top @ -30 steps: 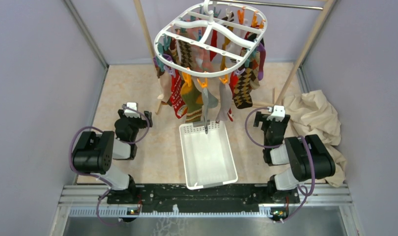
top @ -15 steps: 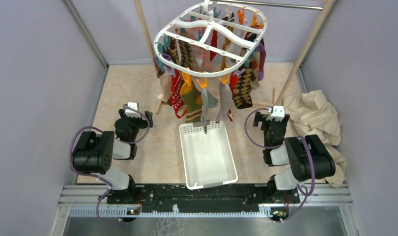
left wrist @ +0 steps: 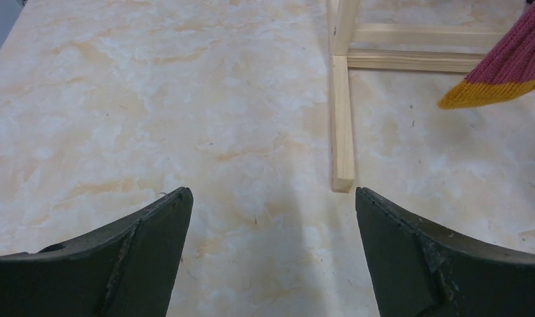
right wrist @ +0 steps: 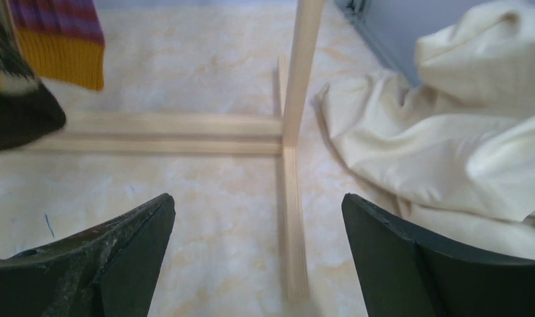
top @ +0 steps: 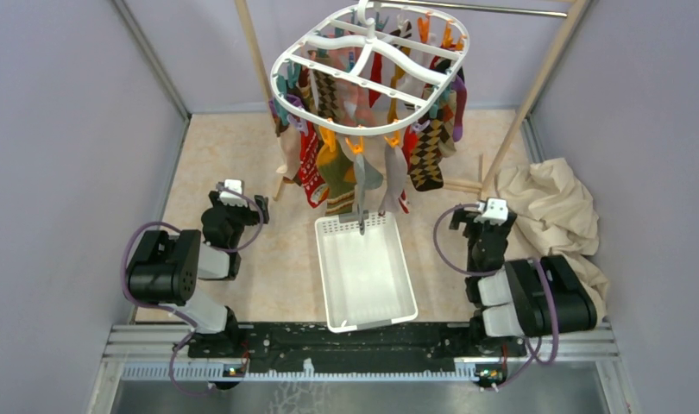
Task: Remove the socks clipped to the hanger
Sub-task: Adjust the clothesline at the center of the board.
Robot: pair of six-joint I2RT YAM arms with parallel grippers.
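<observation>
One white oval hanger [top: 363, 131] is seen hanging at the upper centre of the top view, with the socks [top: 337, 172] clipped beneath it in a dense bunch. They overlap too much for an exact count to be given. Two slanted wooden poles [top: 251, 43] are seen behind it. One white slotted basket [top: 368, 276] is placed at the centre of the marbled table [top: 277, 250], just below the lowest sock tips. One cream cloth [top: 553, 207] is heaped at the right edge. Two arms are counted. The left gripper [top: 232, 187] is held released at centre left, with nothing between its two fingers [left wrist: 152, 251]. The right gripper [top: 494, 207] is likewise spread wide and empty at centre right, beside the cloth. Both are kept well apart from the socks.
</observation>
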